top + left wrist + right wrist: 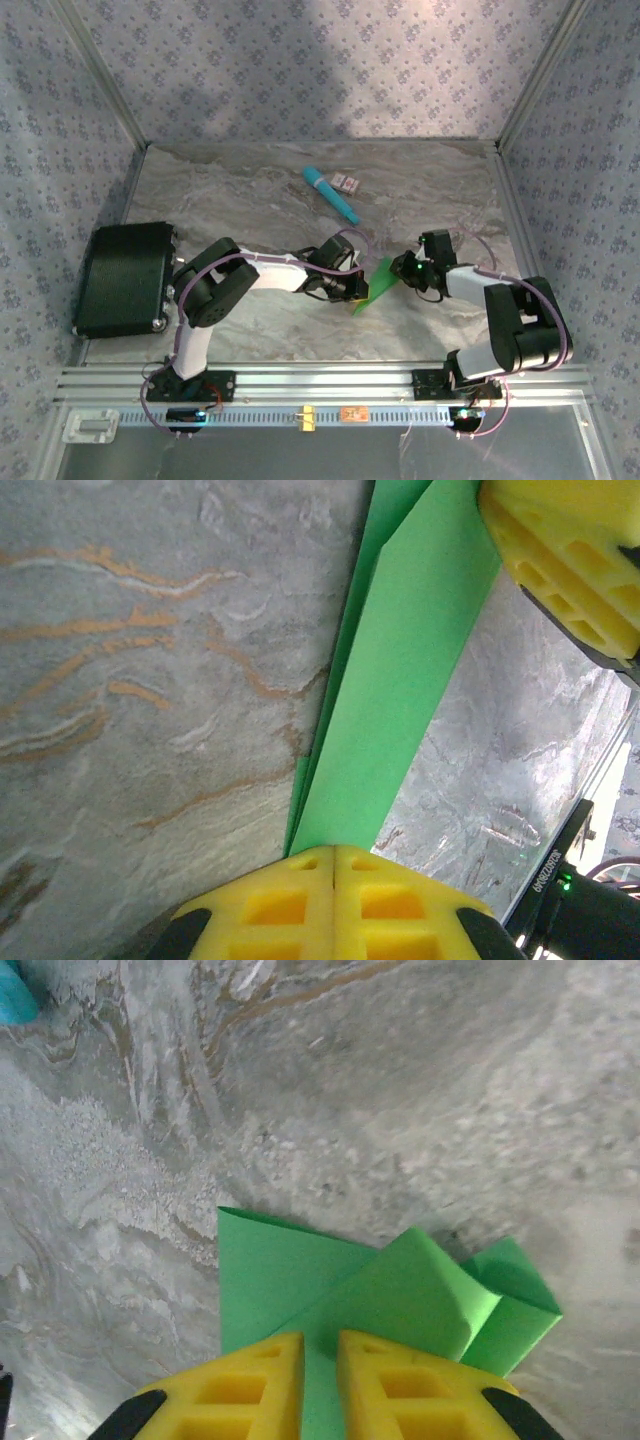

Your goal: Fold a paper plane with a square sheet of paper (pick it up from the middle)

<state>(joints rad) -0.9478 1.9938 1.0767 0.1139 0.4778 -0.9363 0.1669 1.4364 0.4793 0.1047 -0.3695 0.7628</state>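
The square sheet of paper [378,283] is bright green, folded into layers, and lying on the marble table between my two grippers. My left gripper [352,286] holds its left end. In the left wrist view this gripper [333,850] has its yellow jaws pressed together on the paper [400,680], which runs up to the right gripper's yellow finger [560,570]. My right gripper [404,272] is at the paper's right end. In the right wrist view this gripper [320,1338] stands nearly shut, with the folded paper [280,1270] showing beneath the narrow gap and flaps spreading beyond.
A teal cylindrical stick [331,194] lies at the back of the table beside a small pink card [346,183]; its tip shows again in the right wrist view [12,990]. A black case [125,278] sits at the left edge. The metal rail [320,380] runs along the front.
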